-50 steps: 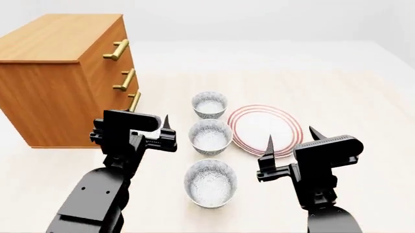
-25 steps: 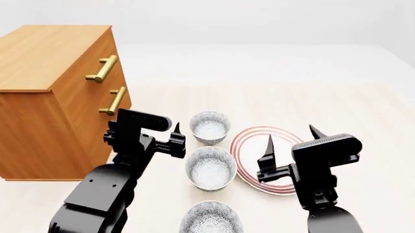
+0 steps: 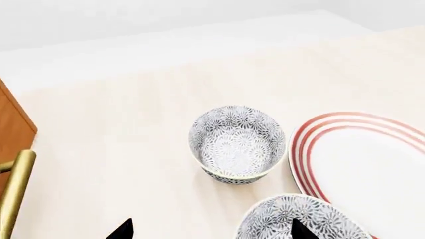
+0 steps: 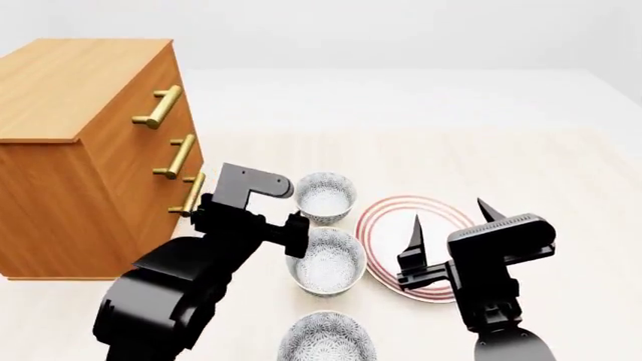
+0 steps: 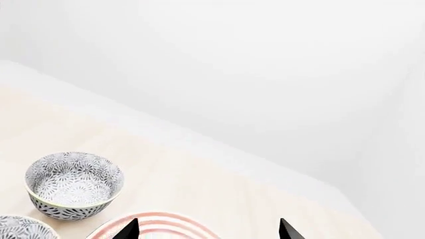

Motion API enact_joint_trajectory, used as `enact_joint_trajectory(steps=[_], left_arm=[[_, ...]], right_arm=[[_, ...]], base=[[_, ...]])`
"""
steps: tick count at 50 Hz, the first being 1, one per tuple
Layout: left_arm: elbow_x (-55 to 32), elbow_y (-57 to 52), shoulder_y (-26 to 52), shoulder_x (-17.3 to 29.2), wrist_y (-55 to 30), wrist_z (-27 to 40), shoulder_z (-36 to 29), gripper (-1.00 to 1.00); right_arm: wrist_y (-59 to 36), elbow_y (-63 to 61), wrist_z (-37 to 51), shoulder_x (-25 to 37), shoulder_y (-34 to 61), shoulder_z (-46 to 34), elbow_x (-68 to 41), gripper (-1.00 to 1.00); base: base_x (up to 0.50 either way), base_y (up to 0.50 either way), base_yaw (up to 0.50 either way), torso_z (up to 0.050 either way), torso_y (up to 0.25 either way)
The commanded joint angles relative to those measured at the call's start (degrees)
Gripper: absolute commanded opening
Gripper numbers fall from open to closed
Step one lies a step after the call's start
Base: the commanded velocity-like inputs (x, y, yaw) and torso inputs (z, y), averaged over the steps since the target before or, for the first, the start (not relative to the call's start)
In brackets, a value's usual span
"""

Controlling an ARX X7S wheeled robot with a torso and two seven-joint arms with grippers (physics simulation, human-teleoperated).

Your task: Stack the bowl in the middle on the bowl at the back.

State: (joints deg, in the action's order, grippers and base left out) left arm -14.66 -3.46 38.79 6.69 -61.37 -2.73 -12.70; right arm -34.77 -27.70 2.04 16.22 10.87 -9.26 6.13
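Now our left hand [image 4: 298, 226] hangs open just left of the middle bowl [image 4: 325, 260], nearer than the open, empty right hand [image 4: 449, 221]; the back bowl [image 4: 325, 196] sits on the counter [image 4: 522, 158] straight beyond it

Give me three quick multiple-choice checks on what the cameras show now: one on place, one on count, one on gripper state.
1. Where is the flat white plate with red rings?
A. right of the bowl row
B. on the wooden drawer chest
C. under the left gripper

2. How many grey-and-white speckled bowls show in the head view?
A. one
B. two
C. three

3. What is the right gripper doing?
A. shut on a bowl
B. open, holding nothing
C. shut on the plate

Answers:
1 A, it lies beside the middle bowl.
2 C, back bowl, middle, and front bowl.
3 B, its fingers stand apart over the plate.
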Motion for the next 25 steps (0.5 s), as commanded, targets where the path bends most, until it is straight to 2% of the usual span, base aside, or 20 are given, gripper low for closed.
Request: enact_joint_trajectory(steps=[1, 16, 25], left_arm=[[-1.33, 6.5, 3.0, -2.11, -5.2, 0.74, -0.08, 1.0], [-1.91, 12.82, 2.16, -2.85, -2.88, 0.92, -1.88, 1.0], [-2.23, 14.45, 2.21, -3.03, -2.18, 2.01, -1.99, 1.0]], right_arm=[[0.5, 0.16, 0.45, 0.55, -1.12, 0.89, -0.47, 1.0], [0.47, -2.72, 0.17, 1.93, -4.17, 3.45, -2.0, 1.0], [1.1, 0.77, 1.41, 0.6, -1.74, 1.53, -1.14, 1.0]], base=[[0.0, 0.0, 0.0, 0.0, 0.0], [0.0, 0.0, 0.0, 0.0, 0.0], [0.0, 0.0, 0.0, 0.0, 0.0]])
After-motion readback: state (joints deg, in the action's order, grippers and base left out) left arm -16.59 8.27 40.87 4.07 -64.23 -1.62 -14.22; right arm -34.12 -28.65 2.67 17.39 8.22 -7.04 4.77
